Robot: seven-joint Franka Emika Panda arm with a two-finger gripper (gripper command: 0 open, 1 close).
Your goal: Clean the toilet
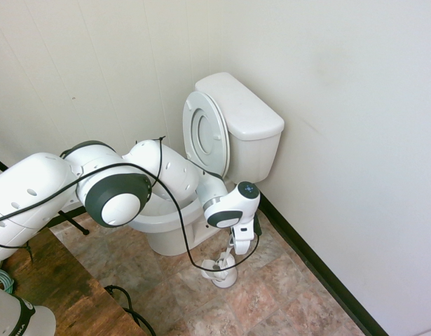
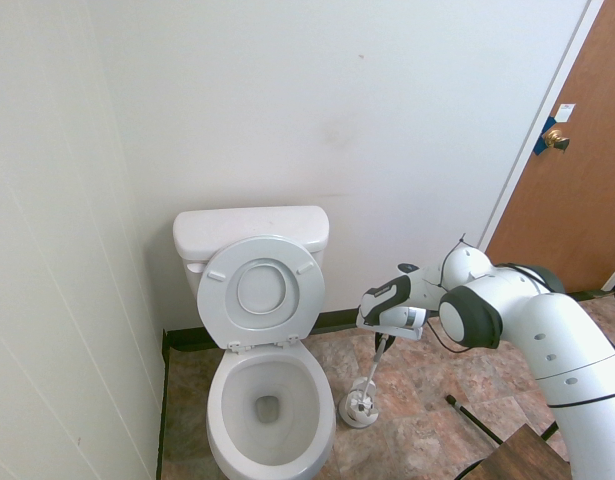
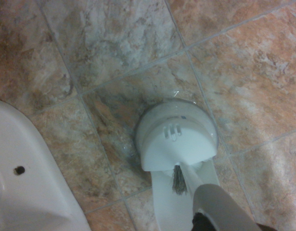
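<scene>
One toilet [image 2: 270, 400], seat up | one brush holder [image 2: 359, 410] | hand [image 2: 384, 340] clamped on one brush handle [image 2: 373, 368]

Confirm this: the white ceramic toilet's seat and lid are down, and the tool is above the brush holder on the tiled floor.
Wrong on the seat. The white ceramic toilet's seat and lid are raised against the tank, as the second exterior view shows. The tool is above the small white brush holder on the tiled floor.

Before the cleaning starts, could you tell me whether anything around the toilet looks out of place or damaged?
Nothing stands out. The toilet is intact with its seat and lid raised, and the brush leans in its holder on the tiled floor beside the bowl. No spills show.
</scene>
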